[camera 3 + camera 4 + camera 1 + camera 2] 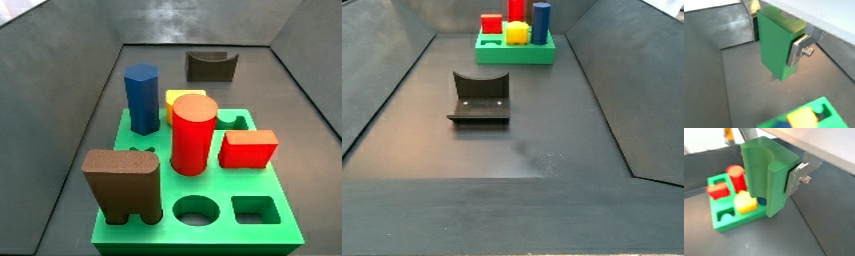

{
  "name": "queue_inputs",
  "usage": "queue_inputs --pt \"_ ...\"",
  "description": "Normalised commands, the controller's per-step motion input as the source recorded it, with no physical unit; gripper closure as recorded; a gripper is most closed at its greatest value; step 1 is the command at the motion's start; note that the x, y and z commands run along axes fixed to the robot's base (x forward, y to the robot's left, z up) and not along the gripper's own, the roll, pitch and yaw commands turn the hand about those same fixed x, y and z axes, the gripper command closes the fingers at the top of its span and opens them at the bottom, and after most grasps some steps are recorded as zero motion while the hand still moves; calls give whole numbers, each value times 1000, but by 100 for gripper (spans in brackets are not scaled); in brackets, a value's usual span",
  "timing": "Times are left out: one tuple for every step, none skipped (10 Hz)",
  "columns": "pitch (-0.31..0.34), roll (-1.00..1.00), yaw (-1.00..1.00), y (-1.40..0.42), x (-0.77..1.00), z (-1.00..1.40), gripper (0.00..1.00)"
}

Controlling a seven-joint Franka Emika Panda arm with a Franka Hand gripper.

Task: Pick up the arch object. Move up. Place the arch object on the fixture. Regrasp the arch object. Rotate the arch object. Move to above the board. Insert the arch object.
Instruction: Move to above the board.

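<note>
Clamping the arch object (pixel 774 47) hard between the flat silver fingers (pixel 797 50) of the gripper (pixel 774 32), with the jaws clenched on it from two opposite sides. Shows this way in both wrist views, with the same bright-green piece (pixel 761 178) pinched under the gripper (pixel 771 158) and one silver plate (pixel 797 175) pressed flat against its side. Hangs lengthwise from the jaws, lower end pointing down at the grey floor (pixel 744 90), curved hollow running along the face turned to the camera in a wrist view. That lower end hangs well clear of the floor.

Lies beyond the held piece in a wrist view: the board (pixel 724 223), apart from the arch object, carrying a red cylinder (pixel 736 175), a red block (pixel 716 191) and a yellow block (pixel 747 204). Appears again as a green corner (pixel 827 107) at the edge of a wrist view.

Fills most of a side view as the board (pixel 201 238), flat on the floor, loaded with a blue peg (pixel 142 100), a red cylinder, a red block, a yellow block and a big brown notched block (pixel 123 185), with round and square holes open along its near edge. Sets the fixture (pixel 210 66) behind it, well apart, scoop facing up. Puts the fixture (pixel 478 98) mid-floor in a side view, with the board (pixel 516 55) far behind it.
</note>
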Motion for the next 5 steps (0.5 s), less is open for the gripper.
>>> queue_inputs --pt "55 1 1000 -1000 274 406 100" --pt "65 2 1000 -770 243 312 100" --pt "71 5 1000 -516 186 213 100" --pt "77 10 1000 -240 119 101 100" --pt "77 11 1000 -139 87 64 100"
